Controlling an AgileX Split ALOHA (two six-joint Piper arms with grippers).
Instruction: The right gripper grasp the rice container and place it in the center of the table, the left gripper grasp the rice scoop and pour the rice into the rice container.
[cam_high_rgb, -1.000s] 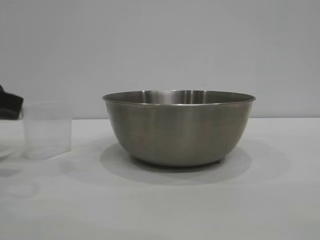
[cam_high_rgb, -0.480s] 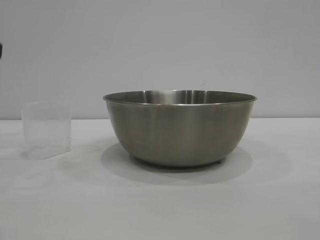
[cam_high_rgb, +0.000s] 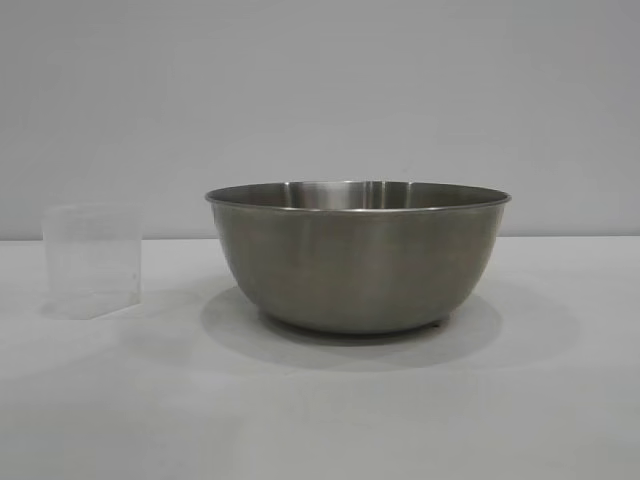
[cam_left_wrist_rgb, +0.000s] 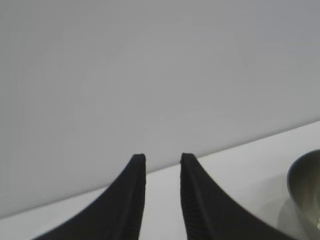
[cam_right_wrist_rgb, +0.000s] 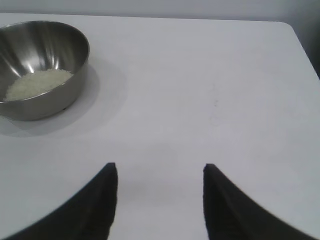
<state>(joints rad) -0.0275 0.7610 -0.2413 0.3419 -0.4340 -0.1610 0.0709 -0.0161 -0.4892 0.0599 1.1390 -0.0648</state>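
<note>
Sitting nearest the exterior camera, the plain white cloth-covered table (cam_high_rgb: 330, 420) runs across the lower frame, and on it, centre frame, stands the large round brushed stainless-steel rice container (cam_high_rgb: 358, 255), upright. At left of frame, well apart from it, the small translucent frosted plastic rice scoop (cam_high_rgb: 92, 260) stands upright and looks empty. Neither arm shows in that view. In the right wrist view the right gripper (cam_right_wrist_rgb: 160, 172) has its dark fingers partly open over bare cloth, pinching nothing, with the steel bowl in the upper left of the frame holding a low heap of small off-white rice (cam_right_wrist_rgb: 37, 82). In the left wrist view the left gripper (cam_left_wrist_rgb: 163, 162) has its fingers parted by a narrow gap, gripping nothing and pointing toward the pale wall, the bowl's rim at the lower right edge. The pour looks done. The likely risk from here is a stray arm sweep clipping the light scoop and toppling it, or nudging the bowl off centre.
</note>
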